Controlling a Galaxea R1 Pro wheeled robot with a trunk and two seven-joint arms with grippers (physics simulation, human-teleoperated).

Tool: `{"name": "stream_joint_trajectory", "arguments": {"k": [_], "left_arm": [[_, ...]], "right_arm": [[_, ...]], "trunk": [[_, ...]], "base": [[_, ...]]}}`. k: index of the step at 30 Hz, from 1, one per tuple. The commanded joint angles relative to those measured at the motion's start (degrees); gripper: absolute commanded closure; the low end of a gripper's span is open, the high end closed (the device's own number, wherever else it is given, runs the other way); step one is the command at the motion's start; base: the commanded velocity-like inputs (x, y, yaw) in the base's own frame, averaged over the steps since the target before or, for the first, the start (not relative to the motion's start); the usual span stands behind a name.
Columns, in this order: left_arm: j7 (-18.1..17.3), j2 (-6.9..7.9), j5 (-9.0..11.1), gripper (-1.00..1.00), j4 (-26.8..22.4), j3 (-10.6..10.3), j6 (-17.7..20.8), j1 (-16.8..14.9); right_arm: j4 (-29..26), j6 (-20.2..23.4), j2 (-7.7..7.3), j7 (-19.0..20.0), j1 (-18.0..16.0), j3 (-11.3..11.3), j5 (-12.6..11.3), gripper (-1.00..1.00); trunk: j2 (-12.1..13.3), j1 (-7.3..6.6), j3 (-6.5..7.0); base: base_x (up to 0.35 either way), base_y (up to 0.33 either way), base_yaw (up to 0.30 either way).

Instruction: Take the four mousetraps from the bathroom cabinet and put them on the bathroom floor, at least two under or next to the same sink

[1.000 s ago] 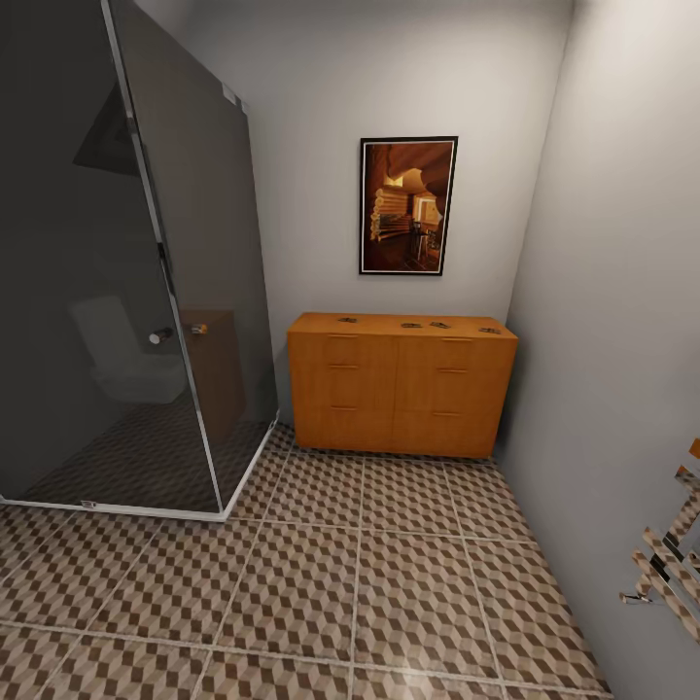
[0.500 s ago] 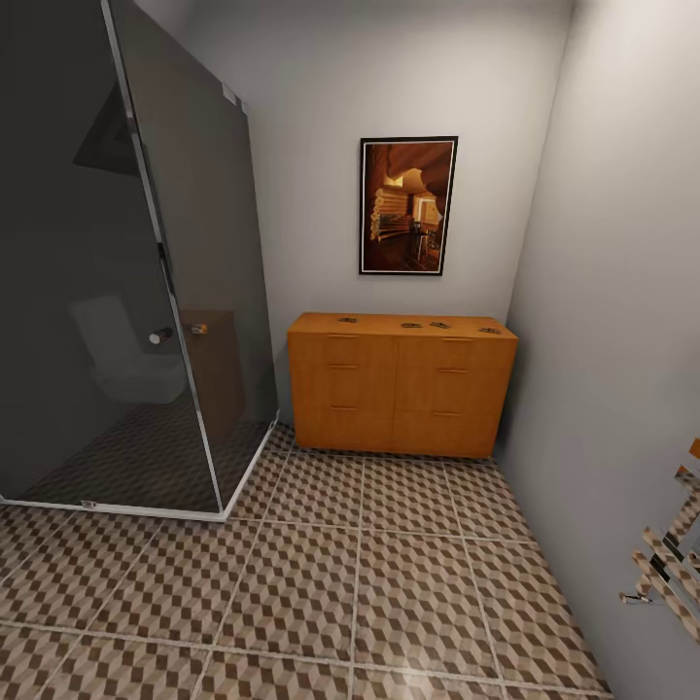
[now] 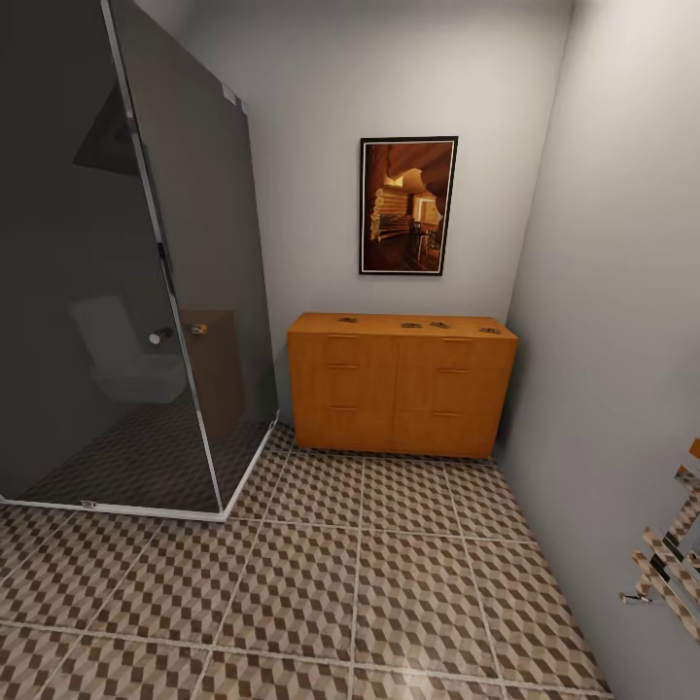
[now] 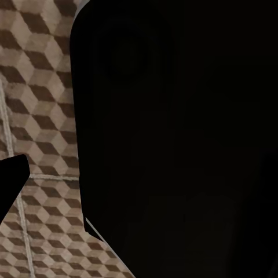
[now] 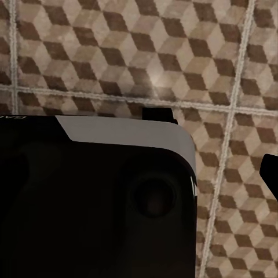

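The orange-brown cabinet (image 3: 401, 389) stands against the far wall in the head view, its drawers shut. Several small dark mousetraps lie on its flat top: one at the left (image 3: 347, 319), two near the middle (image 3: 411, 324) (image 3: 439, 325), one at the right end (image 3: 489, 331). The cube-patterned bathroom floor (image 3: 369, 574) stretches from me to the cabinet, and it also shows in the wrist views (image 4: 40, 116) (image 5: 139, 52). A dark wedge at the picture's edge in each wrist view may be a fingertip (image 4: 11, 185) (image 5: 271, 174); how the jaws stand is not visible. The sink is out of view.
A dark glass shower enclosure (image 3: 146, 292) takes the left side, with its raised sill (image 3: 126, 507) on the floor. A grey wall (image 3: 622, 340) runs along the right with a chrome towel rail (image 3: 671, 569). A framed picture (image 3: 408, 206) hangs above the cabinet. My dark body (image 4: 185, 145) (image 5: 92, 202) blocks much of both wrist views.
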Motion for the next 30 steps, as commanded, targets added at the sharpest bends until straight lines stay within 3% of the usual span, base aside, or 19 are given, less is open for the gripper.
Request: {"name": "stream_joint_trajectory", "arguments": {"k": [1,30], "left_arm": [[0.01,-0.01,0.02,-1.00,-0.11,0.04,-0.02,0.03],[0.03,-0.01,0.02,-1.00,-0.11,0.04,-0.02,0.04]], "right_arm": [[0.06,-0.19,0.00,0.02,-0.03,-0.01,0.02,-1.00],[0.08,-0.19,-0.14,-0.02,-0.03,-0.01,0.10,-1.00]], "trunk": [[-0.02,0.00,-0.05],[-0.02,0.00,-0.05]], "base": [[0.000,0.000,0.000],[0.000,0.000,0.000]]}}
